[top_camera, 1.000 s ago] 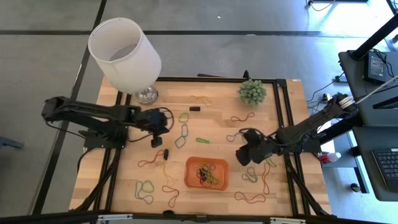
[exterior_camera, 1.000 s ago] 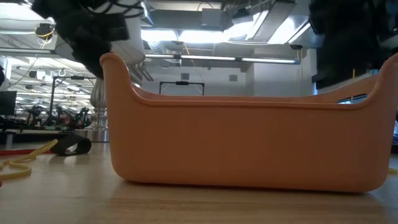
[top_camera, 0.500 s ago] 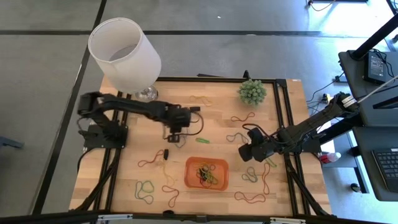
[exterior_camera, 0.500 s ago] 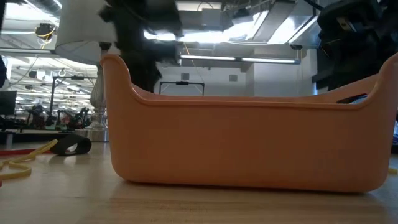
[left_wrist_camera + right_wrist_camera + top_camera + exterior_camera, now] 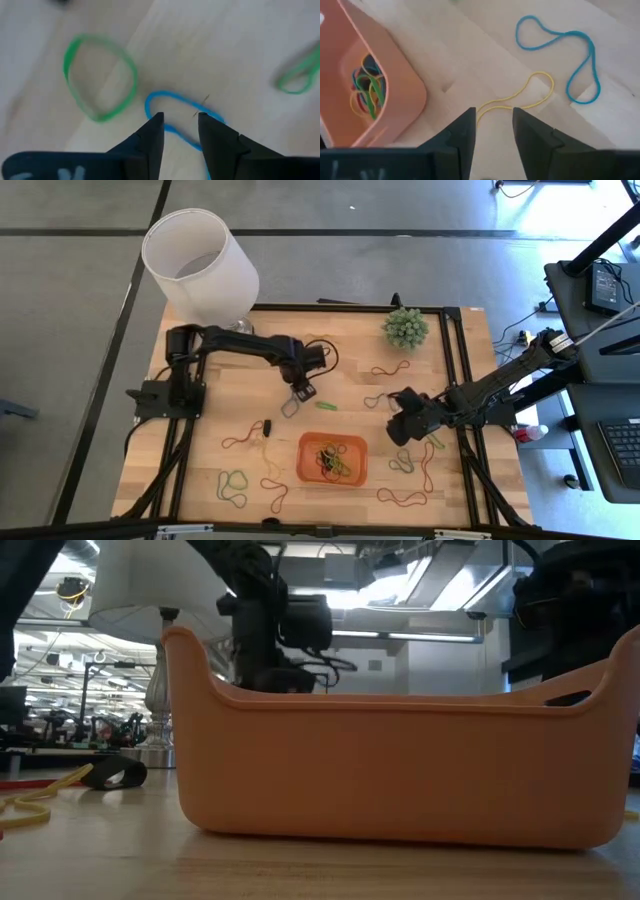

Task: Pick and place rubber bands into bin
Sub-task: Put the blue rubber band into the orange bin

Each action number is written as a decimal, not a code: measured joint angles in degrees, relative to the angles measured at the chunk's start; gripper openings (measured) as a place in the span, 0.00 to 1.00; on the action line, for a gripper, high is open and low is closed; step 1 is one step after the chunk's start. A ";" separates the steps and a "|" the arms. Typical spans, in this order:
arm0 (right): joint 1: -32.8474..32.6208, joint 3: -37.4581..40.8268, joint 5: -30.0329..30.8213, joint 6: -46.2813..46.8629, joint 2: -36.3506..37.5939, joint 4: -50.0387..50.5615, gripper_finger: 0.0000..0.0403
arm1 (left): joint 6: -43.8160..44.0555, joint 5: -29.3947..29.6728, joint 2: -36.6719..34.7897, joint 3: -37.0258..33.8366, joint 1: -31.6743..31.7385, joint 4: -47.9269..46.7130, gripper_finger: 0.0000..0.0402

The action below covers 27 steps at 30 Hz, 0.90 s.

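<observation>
Bands are light, floppy: pinch one strand, not the loop. Left pincer (image 5: 180,120) spread astride blue band (image 5: 172,107); right pincer (image 5: 494,116) (spread) over yellow band (image 5: 520,100).

- The left arm reached from its base at the bench's left edge toward the middle, elbow bent near the far side.
- The left pincer (image 5: 304,389) pointed down at the bench, its two dark fingers (image 5: 152,135) parted by a narrow gap, nothing between them.
- The right arm stretched in low from the right edge.
- The right pincer (image 5: 398,420) sat right of centre, fingers (image 5: 465,132) slightly apart and empty.
</observation>
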<state>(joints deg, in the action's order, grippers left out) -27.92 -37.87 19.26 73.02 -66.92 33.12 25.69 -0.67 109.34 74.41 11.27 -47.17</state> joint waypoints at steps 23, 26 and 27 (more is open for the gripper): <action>-0.02 -0.02 -4.07 -19.37 1.11 -0.30 0.33 | 31.06 5.62 6.62 0.26 -2.64 -1.59 0.10; -0.02 -0.01 -4.50 -20.74 1.11 -0.31 0.33 | 33.43 7.11 5.55 0.03 -3.83 -1.50 0.02; -0.02 -0.02 -4.52 -21.11 1.11 -0.31 0.33 | 33.92 7.26 4.84 -0.02 -4.18 -1.42 0.01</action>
<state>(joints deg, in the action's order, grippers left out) -27.94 -37.89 14.74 51.91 -65.80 32.81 59.61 6.59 114.17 74.39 7.09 -48.59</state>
